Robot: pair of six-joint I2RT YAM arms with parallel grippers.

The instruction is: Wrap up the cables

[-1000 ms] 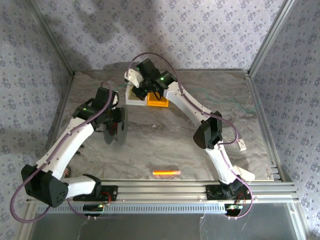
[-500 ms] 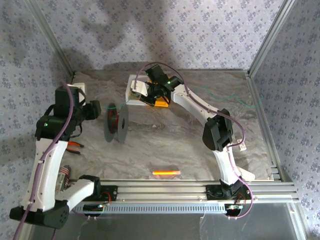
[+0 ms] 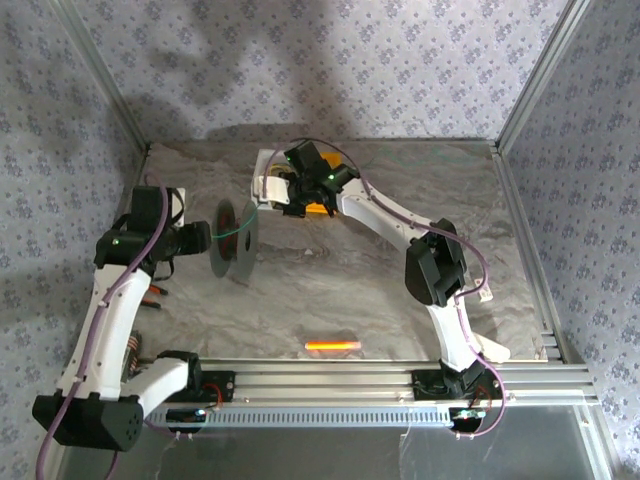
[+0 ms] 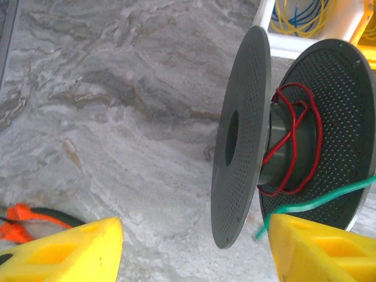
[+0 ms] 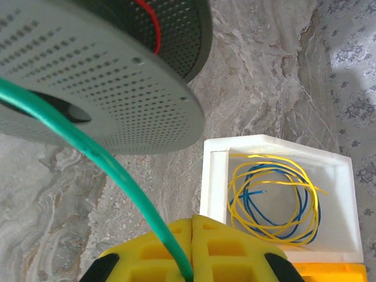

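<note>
Since the green cable (image 5: 100, 158) has to go round the black spool (image 3: 232, 243), what matters most is how these two line up. The right tool (image 5: 191, 229) has its two yellow fingers pressed together and is pinching the cable between them. From that pinch the cable runs as one long, gently bent line to the spool. It goes toward the left arm's side and a little toward the near edge of the table (image 3: 350, 290). Its far end comes over a rim and reaches into the gap between the spool's two round plates, where some red wire (image 4: 294, 141) sits on the middle part. The spool stands up on its rims, so its axle lies flat and runs side to side, and its hole faces the left tool (image 4: 194, 235). That tool is spread wide and holds nothing. It is near the spool, nearer than the right tool is, and the cable's end lies close by one of its fingers. The cable runs more along the axle than across it, which I think suits winding poorly: turning the spool, or carrying the cable round it, should lay on a loop only once the cable lies more across the axle. A white tray (image 5: 214, 176) with yellow and blue loops lies near the right tool.
</note>
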